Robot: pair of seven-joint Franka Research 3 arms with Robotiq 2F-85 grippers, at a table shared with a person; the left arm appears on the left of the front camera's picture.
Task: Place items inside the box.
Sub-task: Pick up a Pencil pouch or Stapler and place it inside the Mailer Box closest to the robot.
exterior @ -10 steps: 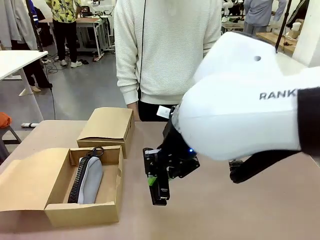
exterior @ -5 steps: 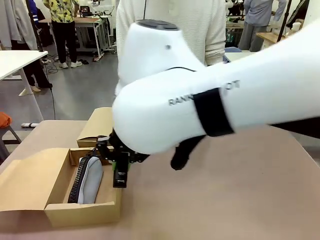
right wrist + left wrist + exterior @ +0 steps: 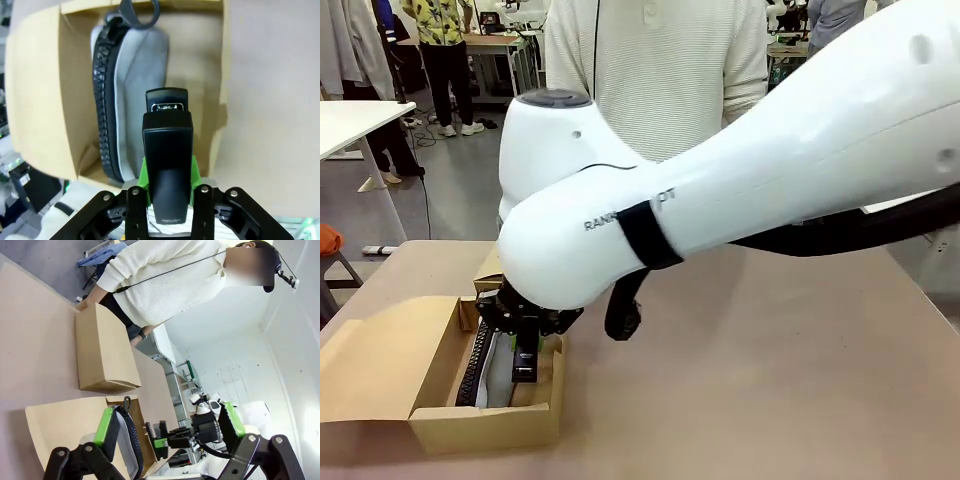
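Placing step: right hand (image 3: 169, 174) pinches the black stapler (image 3: 167, 145) over the open box (image 3: 485, 425) at lower left, above the grey pencil case (image 3: 135, 100); next move, probably: lower beside the case, then let go.

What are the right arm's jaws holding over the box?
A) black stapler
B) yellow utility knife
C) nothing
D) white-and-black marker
A: the right wrist view shows the jaws clamped on the black stapler, above the grey pencil case lying in the box.
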